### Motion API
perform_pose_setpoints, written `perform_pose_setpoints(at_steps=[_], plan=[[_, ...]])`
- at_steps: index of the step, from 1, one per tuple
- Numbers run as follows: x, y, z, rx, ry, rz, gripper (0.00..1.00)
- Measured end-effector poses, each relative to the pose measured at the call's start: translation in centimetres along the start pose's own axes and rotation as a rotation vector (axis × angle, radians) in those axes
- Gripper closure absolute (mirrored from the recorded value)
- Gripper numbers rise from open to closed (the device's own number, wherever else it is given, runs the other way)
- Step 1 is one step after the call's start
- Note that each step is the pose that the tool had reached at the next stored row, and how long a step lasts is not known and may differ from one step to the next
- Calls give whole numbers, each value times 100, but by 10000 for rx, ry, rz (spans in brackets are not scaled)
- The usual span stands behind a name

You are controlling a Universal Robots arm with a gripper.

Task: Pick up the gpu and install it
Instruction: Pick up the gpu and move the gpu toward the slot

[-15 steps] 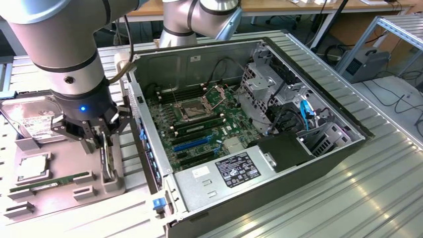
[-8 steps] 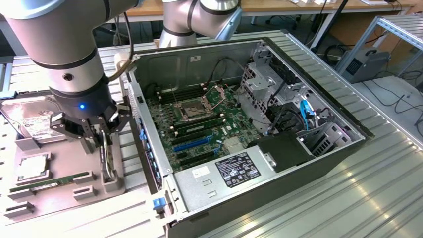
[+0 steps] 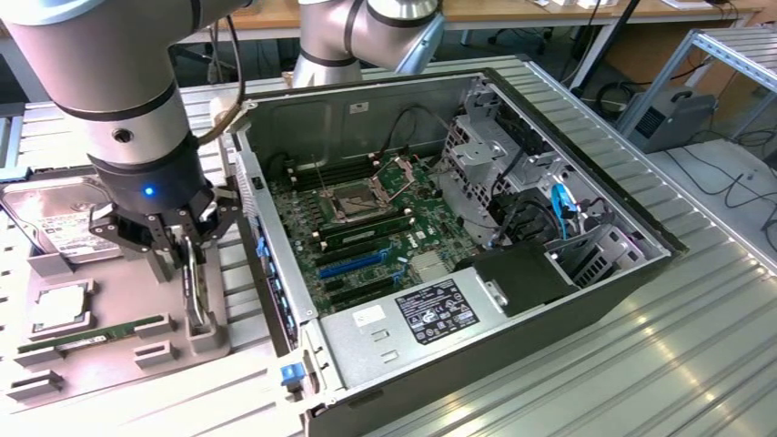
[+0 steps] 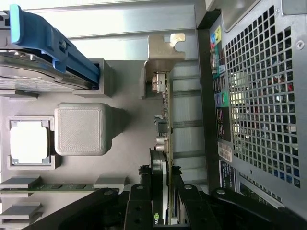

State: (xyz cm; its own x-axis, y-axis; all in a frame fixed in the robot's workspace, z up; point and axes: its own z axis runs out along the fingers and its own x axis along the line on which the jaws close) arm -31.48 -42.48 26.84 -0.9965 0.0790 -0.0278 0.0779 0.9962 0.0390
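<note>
Finding: your gripper (image 3: 182, 264) has its fingers (image 4: 141, 203) closed on the gpu (image 4: 167, 115), one against each flat face. In the wrist view no gap shows between either finger and the card. The hold sits at one end of the card, with the silver bracket (image 4: 163, 50) at the far end, clear of the fingers.

The gpu stands upright on its long edge in a grey slotted holder (image 3: 204, 341) on the tray (image 3: 116, 391), along the tray edge nearest the computer case (image 3: 534, 360). Its lower edge is seated in the holder – it is not lifted out.

On the same tray, further from the case:
- the RAM stick (image 3: 91, 337), standing on its long edge in its cradle near the tray's front edge as the exterior view shows it;
- the CPU (image 3: 61, 309), flat in a square recess just behind the RAM stick;
- the hard drive (image 3: 49, 223), at the tray's back corner on the exterior view's left.

None of these touches the gripper or the card.

The case lies on its side on the slatted metal bench (image 3: 631, 382), just beside the tray, with its side open and the motherboard (image 3: 364, 228) facing up. In the wrist view you see its perforated rear panel (image 4: 264, 96) close alongside the card – near, not touching.
</note>
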Motion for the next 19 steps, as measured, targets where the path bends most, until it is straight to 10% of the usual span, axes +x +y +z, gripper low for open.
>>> perform_pose_setpoints(at_steps=[19], plan=[[-3,7,-130,0,0,0,73]])
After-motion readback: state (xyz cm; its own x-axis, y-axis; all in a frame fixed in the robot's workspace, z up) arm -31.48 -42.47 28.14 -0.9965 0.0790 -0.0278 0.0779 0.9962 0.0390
